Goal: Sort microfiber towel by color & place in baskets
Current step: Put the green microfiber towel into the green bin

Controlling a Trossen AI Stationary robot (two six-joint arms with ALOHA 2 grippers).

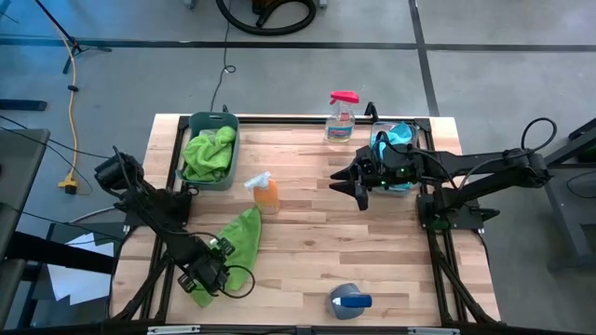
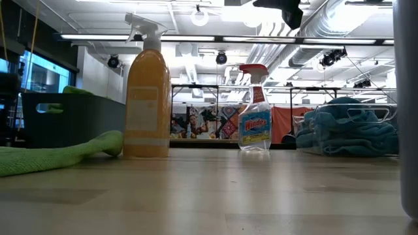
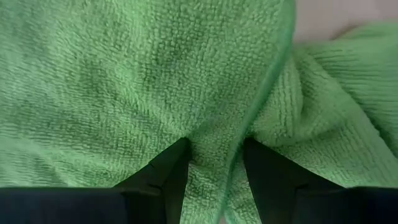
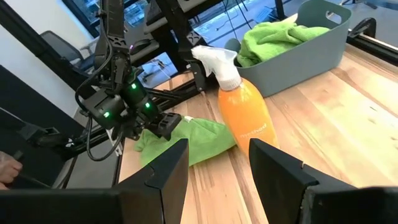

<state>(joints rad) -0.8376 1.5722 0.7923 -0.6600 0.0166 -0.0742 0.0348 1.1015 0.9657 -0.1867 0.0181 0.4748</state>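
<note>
Green towel (image 3: 155, 87) fills the left wrist view, its folded edge pinched between the left gripper (image 1: 207, 276) fingers at lower centre. Its teal basket (image 1: 209, 149) lies up-frame; the towel's long axis points to the orange spray bottle. Right gripper (image 1: 358, 187), nearer the clear basket (image 1: 395, 154), hangs open and empty.

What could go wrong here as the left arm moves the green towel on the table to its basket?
The left gripper has its fingers down on the green towel with only a fold between them, so the cloth might slip out on lifting. The orange spray bottle stands between that towel and the teal basket; a trailing towel could tip it. The right gripper hovers open and empty mid-table, well clear of that route.
</note>
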